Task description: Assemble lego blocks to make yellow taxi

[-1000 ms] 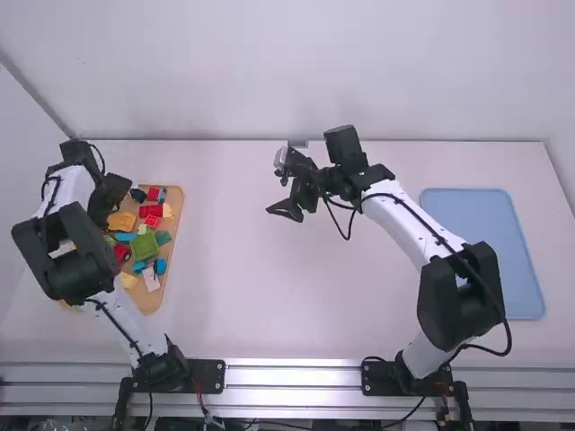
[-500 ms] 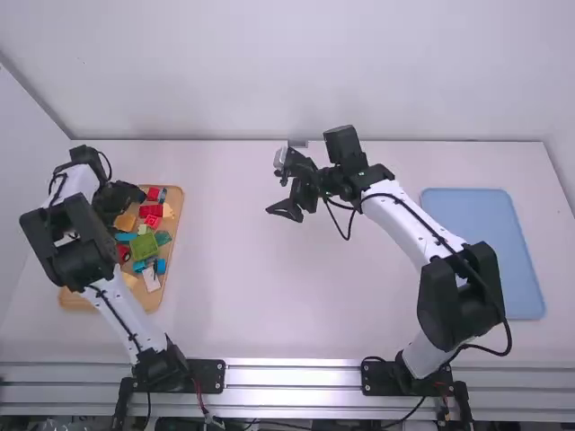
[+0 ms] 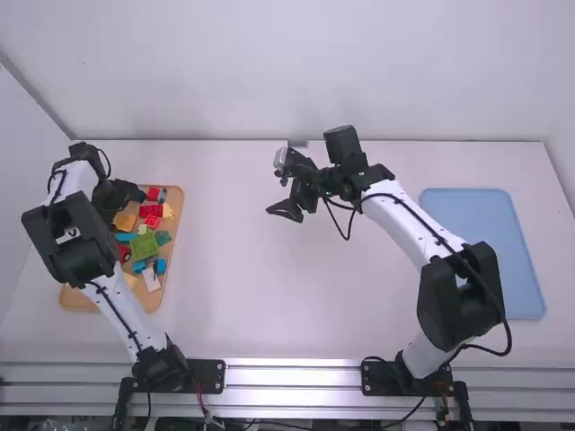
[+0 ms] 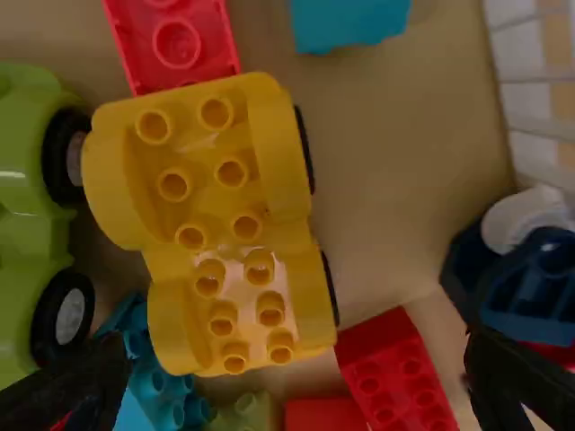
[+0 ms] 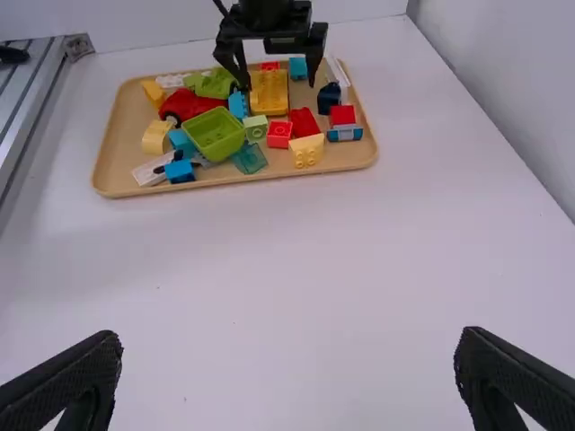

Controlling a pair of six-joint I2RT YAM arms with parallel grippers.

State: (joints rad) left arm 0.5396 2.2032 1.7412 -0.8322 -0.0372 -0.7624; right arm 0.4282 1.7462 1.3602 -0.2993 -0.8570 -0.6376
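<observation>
The yellow car body (image 4: 202,189), the central piece for the taxi, lies on the wooden tray (image 3: 169,292) at the left of the high view's frame, partly covered there by the left gripper (image 3: 115,199); its studs face the wrist camera, and dark wheels show along its sides; the left gripper (image 4: 295,346) is spread, its two fingers well apart, with nothing between them in its grip.

Close around the body lie a green car (image 4: 22,233) on one flank, a red block (image 4: 171,40) at one end, a teal block (image 4: 350,20) a little apart, and a dark blue piece (image 4: 539,278) farther off; a second red block (image 4: 395,373) sits near the body's other end.

Elsewhere on the tray are a green bin-shaped piece (image 5: 214,135), a red car (image 5: 186,105), a pale yellow block (image 5: 306,149) (studded, beside a small red one) and a long white piece (image 5: 151,170).

The right gripper (image 3: 277,195) hangs over the white table (image 3: 269,296), just above the middle of the high view's frame, well apart from the tray; its fingers are likewise parted and empty; at the right of that frame lies a blue tray (image 3: 490,256).
</observation>
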